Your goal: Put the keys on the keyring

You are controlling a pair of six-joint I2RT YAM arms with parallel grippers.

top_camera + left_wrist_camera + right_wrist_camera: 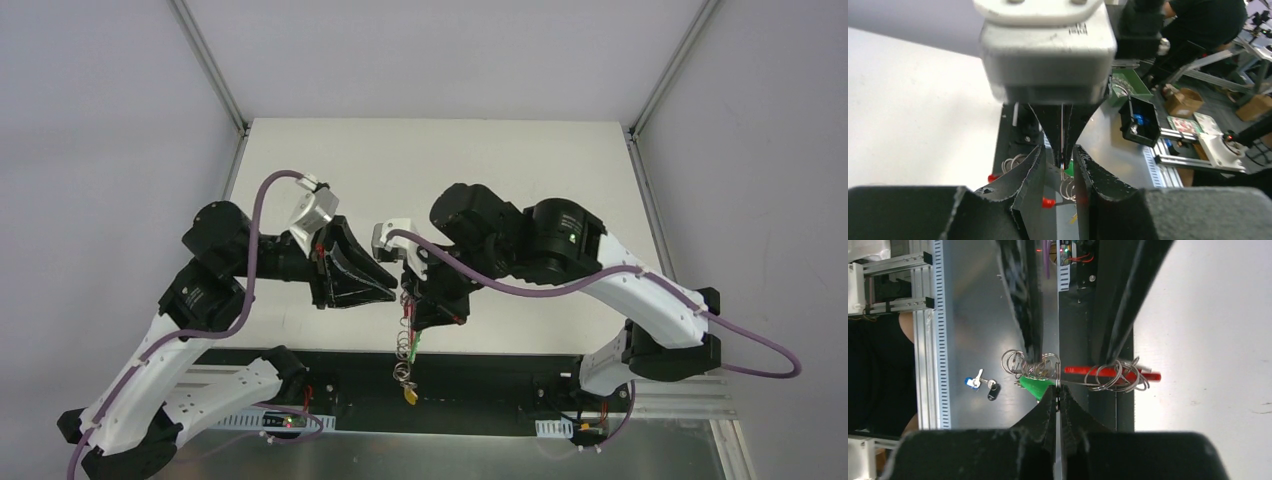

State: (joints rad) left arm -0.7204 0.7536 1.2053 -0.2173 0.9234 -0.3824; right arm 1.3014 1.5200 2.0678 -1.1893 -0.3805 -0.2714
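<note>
Keyring (404, 338) hung in mid-air above the near edge of the table (520, 180), pinched by the right gripper (1058, 396).

We saw its red bar (1083, 370), grey wire and tangle of silver wire rings (1020, 362), with a green-tagged key (1035, 385) beside the pinch and a yellow-tagged key (411, 395) dangling lowest. The right jaws were closed tight on the thin wire. The left gripper (1059, 150) stood partly spread, straddling the loop and holding nothing. We judged it light, springy and slippery, best taken by the stiff red bar, not the loose rings.
</note>
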